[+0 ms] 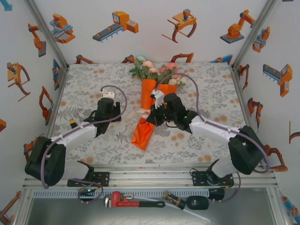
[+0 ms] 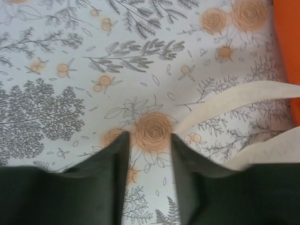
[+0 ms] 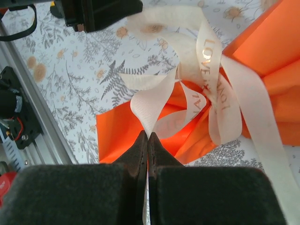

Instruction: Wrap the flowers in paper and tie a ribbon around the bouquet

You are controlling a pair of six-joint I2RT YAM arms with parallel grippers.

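**Ribbon pinched at the cone's waist**

The right end effector (image 3: 147, 137) is clamped on a fold of the ribbon (image 3: 211, 61), low centre of its wrist view. The left end effector (image 2: 149, 140) stands apart over the printed counter (image 2: 70, 103), holding nothing, with a loose ribbon tail to its right. The ribbon is thin, floppy and probably slick, so it wants a flat pinch close to the knot. Behind it the orange paper (image 3: 262, 42) looks light and easily creased. The knot seems loose, though folds hide it. The bouquet (image 1: 149, 88) lies mid-frame in the top view, flowers (image 1: 157, 70) towards the top.
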